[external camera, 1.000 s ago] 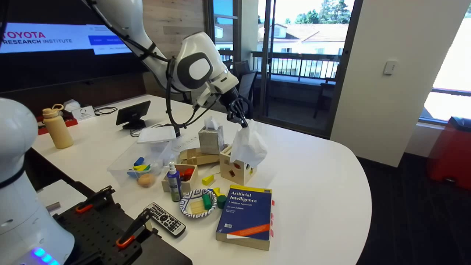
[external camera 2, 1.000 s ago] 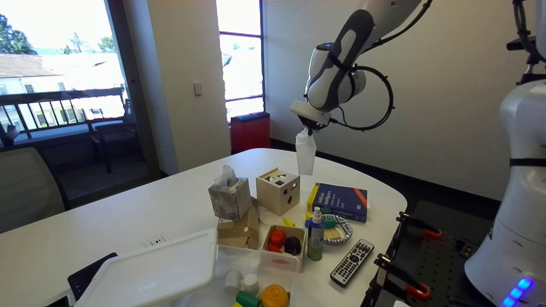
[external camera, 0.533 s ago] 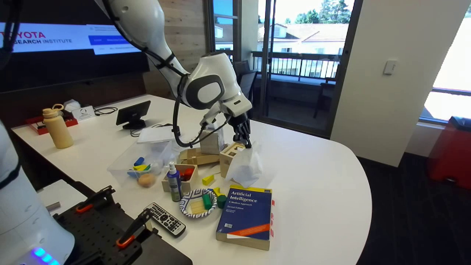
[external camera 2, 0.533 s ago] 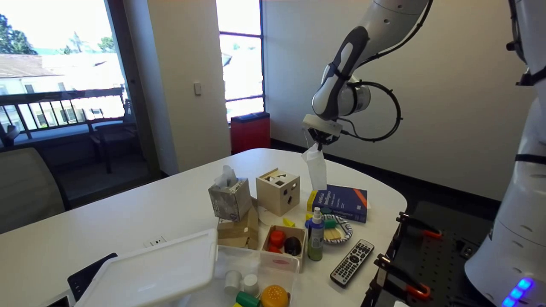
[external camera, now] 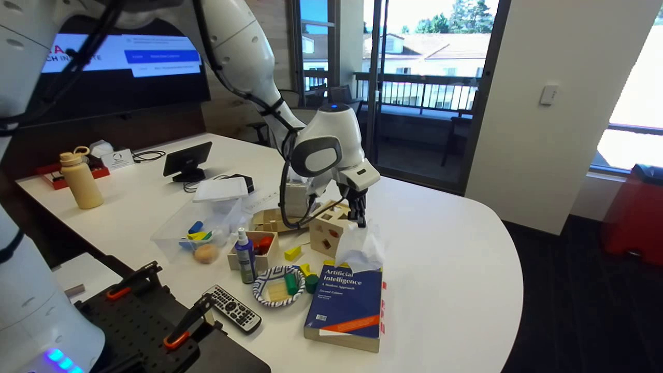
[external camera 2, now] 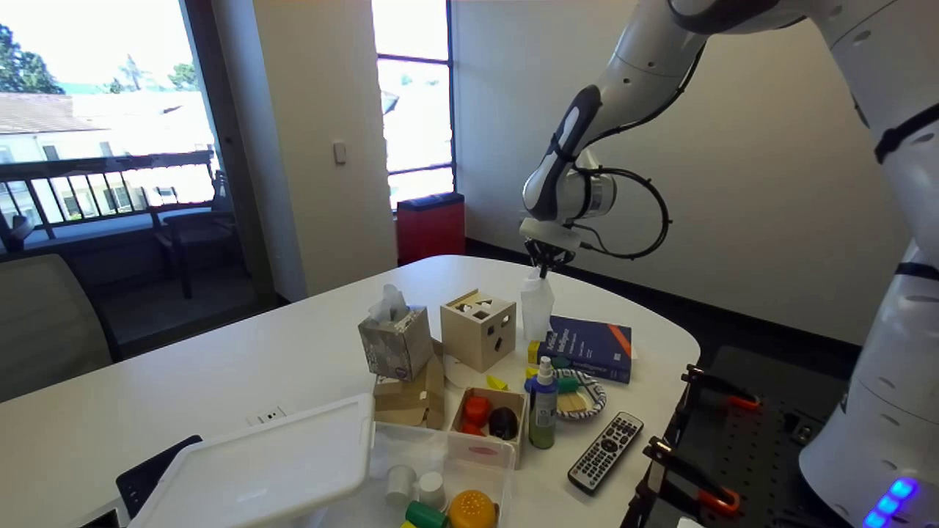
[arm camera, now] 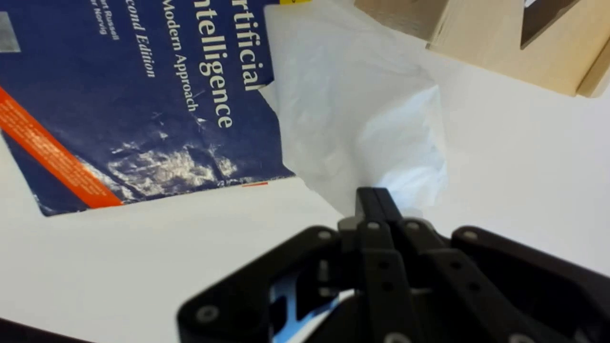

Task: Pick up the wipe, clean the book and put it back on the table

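Note:
The white wipe hangs down from my gripper. My gripper's fingertips are shut together on its upper end, as the wrist view also shows. The book lies flat on the white table, blue cover up, with an orange-red band across one corner. In the wrist view the wipe overlaps the title edge of the book and hides part of it. In an exterior view the wipe hangs at the book's yellow edge. Whether it touches the cover I cannot tell.
A wooden shape box stands close beside the wipe. A tissue box is behind it on cardboard. A spray bottle, a patterned bowl with blocks and a remote lie near the book.
My gripper has come down and moved from above the shape box toward the book, carrying the wipe. The wipe's lower part now covers the book's title edge. The book has not moved.

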You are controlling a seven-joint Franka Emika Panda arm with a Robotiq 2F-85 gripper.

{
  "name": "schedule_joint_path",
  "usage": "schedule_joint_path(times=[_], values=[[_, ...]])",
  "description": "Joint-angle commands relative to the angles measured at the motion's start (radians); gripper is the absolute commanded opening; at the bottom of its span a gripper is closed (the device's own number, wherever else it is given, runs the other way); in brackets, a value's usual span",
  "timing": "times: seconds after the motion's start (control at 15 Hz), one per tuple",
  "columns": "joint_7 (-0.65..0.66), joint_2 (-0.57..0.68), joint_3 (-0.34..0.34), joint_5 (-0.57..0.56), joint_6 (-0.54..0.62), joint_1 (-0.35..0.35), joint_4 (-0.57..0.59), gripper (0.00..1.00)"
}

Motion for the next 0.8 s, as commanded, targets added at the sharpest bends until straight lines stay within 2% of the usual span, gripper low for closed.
schedule_joint_path(times=[0.0, 0.33, 0.73], values=[[-0.048, 0.122, 0.007, 0.037, -0.085, -0.014, 0.139, 0.00], [-0.021, 0.233, -0.038, 0.017, -0.202, 0.011, 0.258, 0.00], [-0.012, 0.337, -0.071, 0.009, -0.291, 0.013, 0.318, 0.00]])
